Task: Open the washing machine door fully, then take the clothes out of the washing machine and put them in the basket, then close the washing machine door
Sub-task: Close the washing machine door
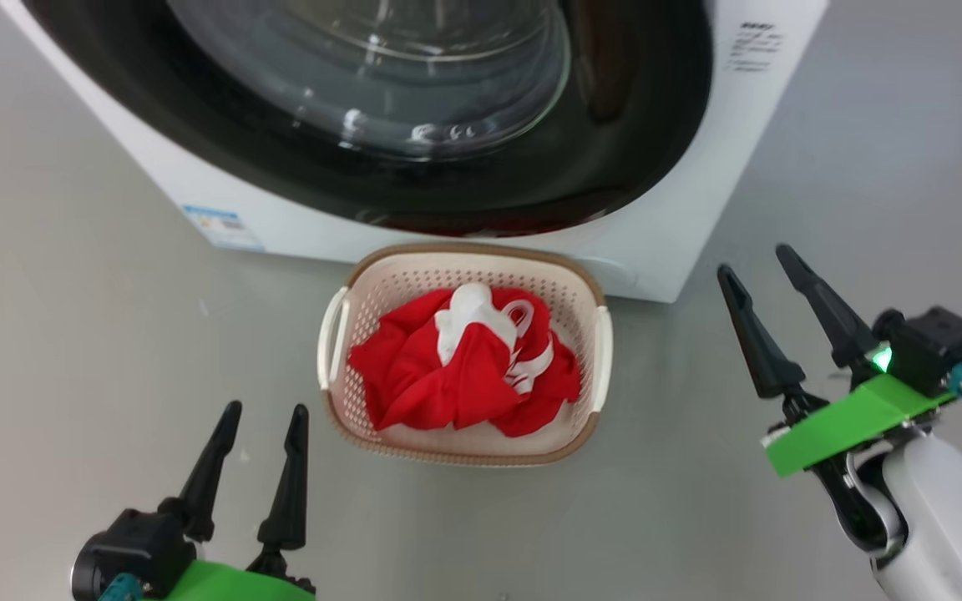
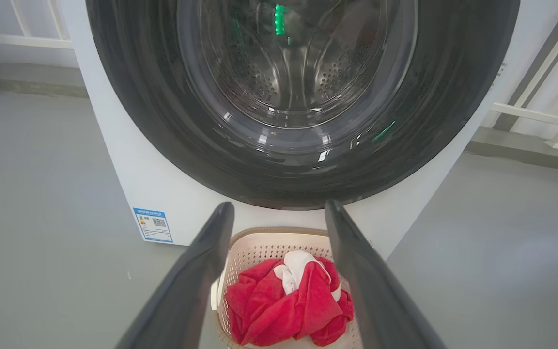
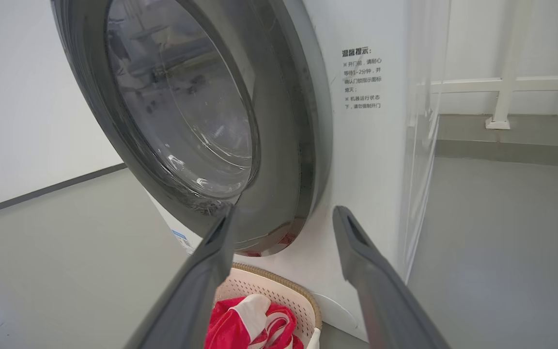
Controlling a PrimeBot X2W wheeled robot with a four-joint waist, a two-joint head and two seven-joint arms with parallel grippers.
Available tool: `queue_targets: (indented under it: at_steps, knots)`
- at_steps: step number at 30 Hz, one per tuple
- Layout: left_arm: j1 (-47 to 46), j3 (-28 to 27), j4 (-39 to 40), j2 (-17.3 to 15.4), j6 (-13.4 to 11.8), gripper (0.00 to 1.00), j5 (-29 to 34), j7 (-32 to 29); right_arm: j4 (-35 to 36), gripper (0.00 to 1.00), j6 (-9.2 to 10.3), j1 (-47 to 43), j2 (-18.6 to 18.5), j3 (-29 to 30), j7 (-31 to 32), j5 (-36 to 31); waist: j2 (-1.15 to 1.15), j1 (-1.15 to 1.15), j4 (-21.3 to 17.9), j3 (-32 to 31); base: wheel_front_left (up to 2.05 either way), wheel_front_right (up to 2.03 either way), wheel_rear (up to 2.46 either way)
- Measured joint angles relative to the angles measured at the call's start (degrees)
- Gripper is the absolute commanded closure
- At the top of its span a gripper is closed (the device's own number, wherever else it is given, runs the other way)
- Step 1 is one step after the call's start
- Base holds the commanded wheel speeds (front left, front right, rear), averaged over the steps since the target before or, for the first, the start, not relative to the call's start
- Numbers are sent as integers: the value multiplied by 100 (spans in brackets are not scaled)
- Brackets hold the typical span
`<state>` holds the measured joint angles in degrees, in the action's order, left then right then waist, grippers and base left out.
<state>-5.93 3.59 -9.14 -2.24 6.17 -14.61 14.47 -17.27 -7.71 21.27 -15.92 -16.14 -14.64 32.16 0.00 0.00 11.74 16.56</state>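
With the clothes (image 1: 448, 376) in the basket (image 1: 464, 250) on the floor against the washer (image 1: 681, 225), and left claw (image 1: 267, 407) and right claw (image 1: 754, 259) both released and empty, you should confirm the door (image 1: 631, 125) sits latched flush, pressing its rim squarely if any gap shows.

Clothes (image 1: 456, 376) are bright red with white bands. Basket (image 1: 464, 249) is cream with a brown woven-look rim (sides dotted all over with holes). Washer (image 1: 665, 250) white, door (image 1: 631, 150) rim glossy black, label (image 1: 222, 227) blue, floor (image 1: 72, 351) plain grey. Left gripper (image 1: 268, 409) and right gripper (image 1: 755, 259) are black and bright green.
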Motion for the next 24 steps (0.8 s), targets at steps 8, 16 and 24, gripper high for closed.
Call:
queue_targets:
  at_steps: [8,16,24]
  knots:
    - [275,-235,-87,-2,91,0,107,0,-16,0,1,-626,80,219,0,-48,0,0,-380,-403,0,0,0]
    - [388,-412,-160,-2,100,0,282,0,-13,0,1,-1082,48,241,1,-51,0,0,-662,-727,0,0,0]
    - [610,-519,-181,-5,100,0,358,-1,15,0,1,-1444,3,292,1,-51,0,0,-908,-995,0,0,0]
